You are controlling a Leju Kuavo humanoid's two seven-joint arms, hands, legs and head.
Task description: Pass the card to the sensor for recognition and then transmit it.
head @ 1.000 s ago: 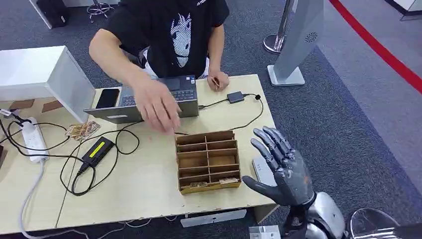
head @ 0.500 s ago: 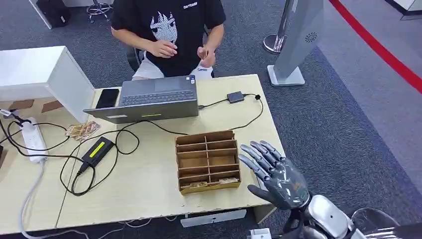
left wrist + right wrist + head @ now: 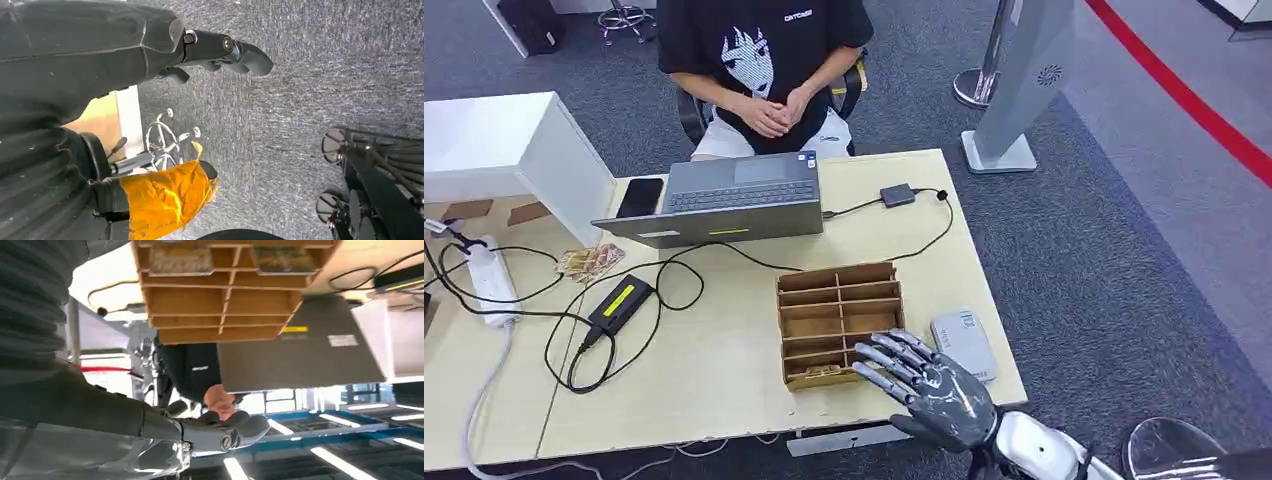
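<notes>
1. Table (image 3: 724, 370): pale wood-look top, smooth and matt.
2. Organiser (image 3: 841, 322): brown board or thin wood, matt, with raw-looking edges.
3. Right hand (image 3: 929, 385): dark grey, glossy, hard plastic or metal; the arm behind it is bright polished silver.
4. Sensor (image 3: 964, 342): grey plastic, smooth, slight sheen.
5. Laptop (image 3: 724, 205): grey metallic shell, satin.
6. Floor (image 3: 1124, 250): grey carpet, rough and speckled.
7. Left hand (image 3: 220, 50): dark, smooth, semi-gloss.
8. Shirt (image 3: 764, 60): black cloth, matt.
</notes>
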